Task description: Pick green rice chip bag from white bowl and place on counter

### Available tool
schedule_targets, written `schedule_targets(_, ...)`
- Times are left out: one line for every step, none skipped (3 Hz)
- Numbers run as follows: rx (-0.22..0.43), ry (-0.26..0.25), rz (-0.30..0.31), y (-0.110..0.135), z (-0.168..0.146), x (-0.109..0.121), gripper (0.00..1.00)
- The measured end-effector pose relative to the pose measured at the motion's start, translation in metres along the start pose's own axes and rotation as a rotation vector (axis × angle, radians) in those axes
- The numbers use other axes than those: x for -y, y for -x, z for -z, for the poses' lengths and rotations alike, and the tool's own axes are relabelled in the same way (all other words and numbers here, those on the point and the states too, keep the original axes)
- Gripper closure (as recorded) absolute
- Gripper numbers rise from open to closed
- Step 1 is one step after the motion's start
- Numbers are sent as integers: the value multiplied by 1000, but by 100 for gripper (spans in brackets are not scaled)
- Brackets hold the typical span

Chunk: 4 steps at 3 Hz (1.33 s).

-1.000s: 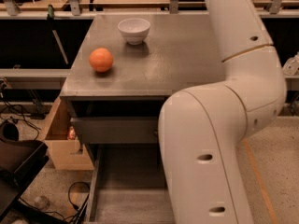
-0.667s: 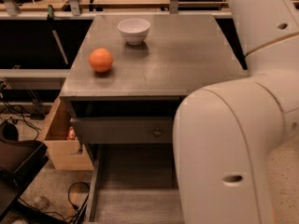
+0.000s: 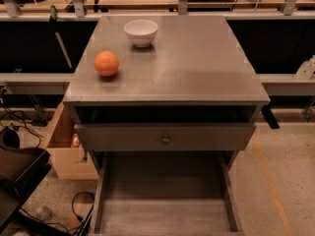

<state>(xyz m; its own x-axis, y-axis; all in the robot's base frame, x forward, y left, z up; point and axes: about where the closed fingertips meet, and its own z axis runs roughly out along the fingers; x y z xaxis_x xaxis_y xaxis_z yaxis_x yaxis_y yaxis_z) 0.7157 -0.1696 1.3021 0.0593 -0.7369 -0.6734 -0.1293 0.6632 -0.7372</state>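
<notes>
The white bowl point(image 3: 141, 32) stands near the far left edge of the grey counter point(image 3: 197, 63). Its inside looks empty from here. The green rice chip bag does not show anywhere in view. The gripper and the arm are out of view.
An orange ball-shaped fruit point(image 3: 107, 63) sits on the counter's left side, in front of the bowl. Below the top is a drawer with a round knob point(image 3: 166, 139), pulled slightly out, and an open lower drawer point(image 3: 165, 200). A cardboard box point(image 3: 66, 146) and cables lie on the floor at left.
The white arm that filled the right side of the view has moved out of the picture. The bowl and the orange fruit have not moved.
</notes>
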Motion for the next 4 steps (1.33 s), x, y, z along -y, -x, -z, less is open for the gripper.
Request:
schedule_targets(-45,-85,-74,-28,65,26,100)
schedule_targets(-129,-64,-184,-83,89,-4,100)
schedule_targets(-251,44,-241,-155,77,-78,100)
schedule_targets(-348,163,-265,-217,48,-141,100)
